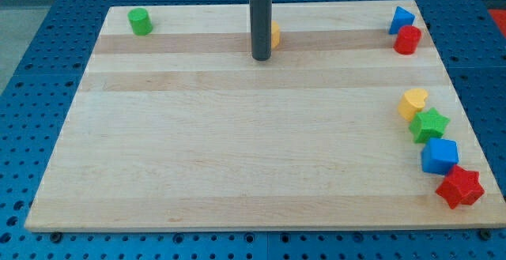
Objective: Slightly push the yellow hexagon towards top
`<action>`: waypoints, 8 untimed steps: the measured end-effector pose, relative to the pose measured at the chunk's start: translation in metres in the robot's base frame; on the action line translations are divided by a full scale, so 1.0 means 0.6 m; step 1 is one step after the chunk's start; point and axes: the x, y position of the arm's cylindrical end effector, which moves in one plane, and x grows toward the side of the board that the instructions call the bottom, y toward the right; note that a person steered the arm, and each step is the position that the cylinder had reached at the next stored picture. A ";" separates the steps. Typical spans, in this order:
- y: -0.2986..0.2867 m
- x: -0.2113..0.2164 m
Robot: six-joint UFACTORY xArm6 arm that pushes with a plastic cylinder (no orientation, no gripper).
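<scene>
Yellow hexagon (274, 35) is mostly hidden behind the rod, only a sliver peeking out on its right, far up the wooden worktop (237, 149). My tip (260, 58) sits just in front of it. No claw here. Far edge is close behind the hexagon.

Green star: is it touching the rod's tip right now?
No, the green star sits at the view's right edge, far from my tip near the top.

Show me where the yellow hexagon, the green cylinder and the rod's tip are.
yellow hexagon (275, 35): camera view, its visible right edge behind the rod.
green cylinder (141, 21): camera view, middle of its body.
my tip (260, 58): camera view, rod's very end.
</scene>
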 end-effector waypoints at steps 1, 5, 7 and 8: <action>0.000 -0.013; 0.016 -0.062; 0.016 -0.062; 0.017 -0.062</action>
